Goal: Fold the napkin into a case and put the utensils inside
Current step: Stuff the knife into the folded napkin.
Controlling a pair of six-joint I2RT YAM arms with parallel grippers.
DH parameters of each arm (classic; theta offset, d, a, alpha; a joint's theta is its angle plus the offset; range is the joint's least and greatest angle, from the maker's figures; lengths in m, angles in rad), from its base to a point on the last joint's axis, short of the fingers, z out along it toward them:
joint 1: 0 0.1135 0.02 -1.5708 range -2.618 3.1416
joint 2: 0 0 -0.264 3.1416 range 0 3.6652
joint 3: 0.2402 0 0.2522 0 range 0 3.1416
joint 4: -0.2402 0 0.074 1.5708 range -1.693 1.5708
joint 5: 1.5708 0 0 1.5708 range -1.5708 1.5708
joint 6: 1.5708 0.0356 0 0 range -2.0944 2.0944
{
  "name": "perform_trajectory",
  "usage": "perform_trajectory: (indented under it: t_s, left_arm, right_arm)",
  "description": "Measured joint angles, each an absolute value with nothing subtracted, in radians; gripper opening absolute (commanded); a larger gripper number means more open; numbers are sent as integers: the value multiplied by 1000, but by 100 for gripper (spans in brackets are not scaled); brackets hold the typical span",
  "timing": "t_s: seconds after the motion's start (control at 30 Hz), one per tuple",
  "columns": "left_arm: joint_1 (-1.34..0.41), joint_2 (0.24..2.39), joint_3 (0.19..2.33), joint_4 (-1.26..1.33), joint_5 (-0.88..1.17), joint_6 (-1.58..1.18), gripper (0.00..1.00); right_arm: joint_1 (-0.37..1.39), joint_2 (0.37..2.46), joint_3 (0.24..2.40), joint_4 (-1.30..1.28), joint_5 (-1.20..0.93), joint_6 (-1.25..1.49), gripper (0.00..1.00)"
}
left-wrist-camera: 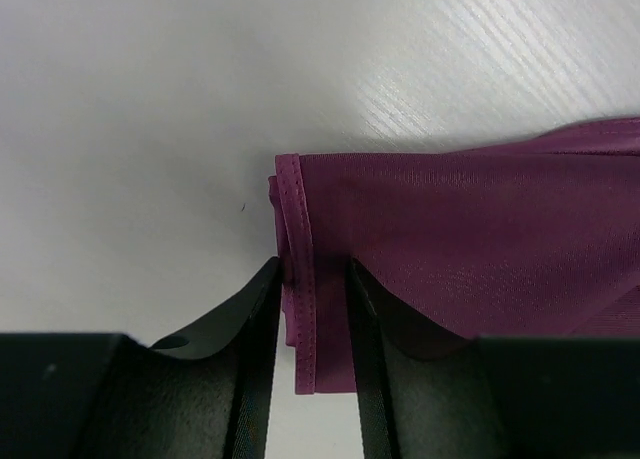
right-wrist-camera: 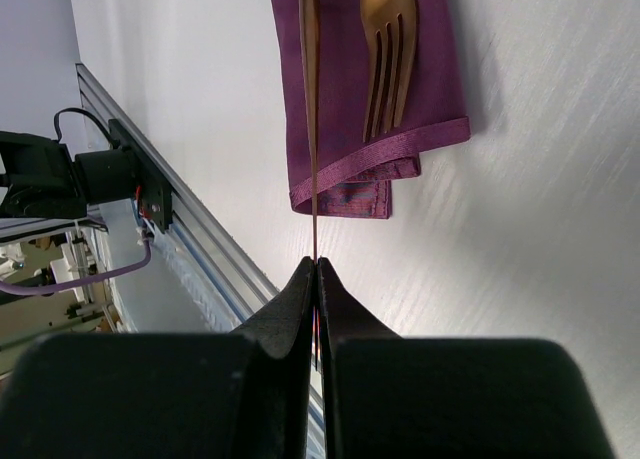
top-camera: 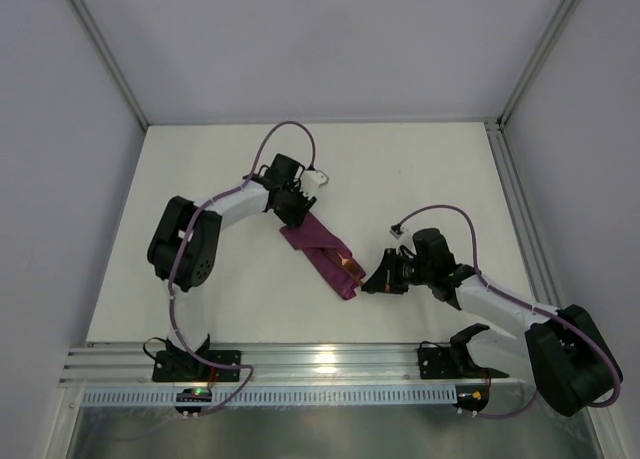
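An aluminium rail [top-camera: 320, 357] runs along the white table's [top-camera: 400, 169] near edge.

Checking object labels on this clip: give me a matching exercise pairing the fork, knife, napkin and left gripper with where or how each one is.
Things:
1. fork
2. knife
3. napkin
4. left gripper

Places or states:
A. jaws either side of the cloth's hemmed end
B. folded into a narrow strip on the table
C. end pinched by the right gripper, jaws shut
D. lying on the cloth, tines toward its hem

Pairs: 1-D, 2-C, 3-B, 4-A
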State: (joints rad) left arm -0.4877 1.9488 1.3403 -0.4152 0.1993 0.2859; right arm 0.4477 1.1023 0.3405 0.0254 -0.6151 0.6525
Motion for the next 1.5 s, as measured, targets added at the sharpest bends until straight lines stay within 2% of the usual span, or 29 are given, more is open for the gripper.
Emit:
perform_trajectory:
  t_s: [0.27,0.53,0.93,1.3,1.33,1.37,1.4,1.5]
  left_arm:
    - [-487,1967,1343,-440,206,263,24]
    - [-484,1968,1345,-451,233,252,20]
    - [-482,1968,1342,-458,257,244,20]
    - [-482,1959,1331,-457,262,246,21]
    - [-482,1959,1331,-457,262,246,20]
    - [-482,1958,1329,-457,262,247,20]
    - [-482,1958,1329,-457,262,247,21]
    - [-482,1953,1323,-459,263,247,21]
  right_arm:
    - [448,1116,344,35,-614,653,3]
    - [463,1169,356,91,-603,686,3]
    - [557,1371,492,170,-559,728,3]
    - [574,1501,543,217,-551,745,3]
    - [574,1507,548,217,-551,744,8]
    - [574,1518,557,223,-548,744,8]
    - [574,1520,559,220,-547,743,15]
    - [574,1526,575,196,-526,732,28]
